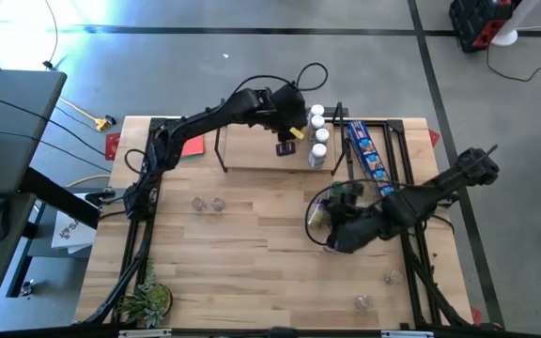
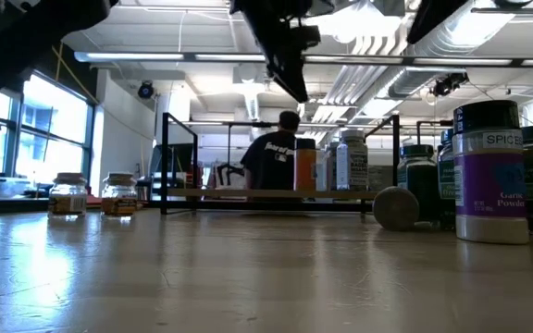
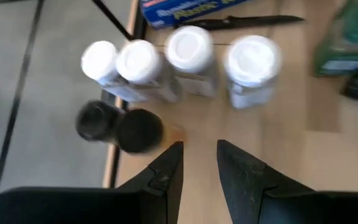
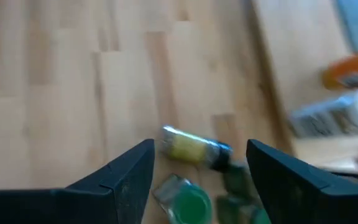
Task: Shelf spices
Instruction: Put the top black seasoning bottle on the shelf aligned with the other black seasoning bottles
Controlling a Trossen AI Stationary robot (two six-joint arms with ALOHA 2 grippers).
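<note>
Several white-lidded spice jars point(image 3: 194, 50) stand upright in a row at the right end of the wooden shelf point(image 1: 261, 155), with two black-lidded jars point(image 3: 120, 127) beside them. My left gripper point(image 3: 199, 146) hovers above the shelf point(image 1: 285, 145), just left of that row, open by a narrow gap and empty. My right gripper point(image 1: 330, 225) hangs partly open over a yellow jar point(image 4: 191, 148) that lies on its side on the table next to green-lidded jars point(image 4: 188, 202). It touches none of them.
A blue box of plastic wrap lies right of the shelf, a red card point(image 1: 191, 145) to its left. Two small jars point(image 1: 207, 202) stand mid-left, and clear jars point(image 1: 393, 277) lie near the right front. A plant point(image 1: 148, 300) fills the near left corner. A person point(image 2: 276, 157) sits beyond the table.
</note>
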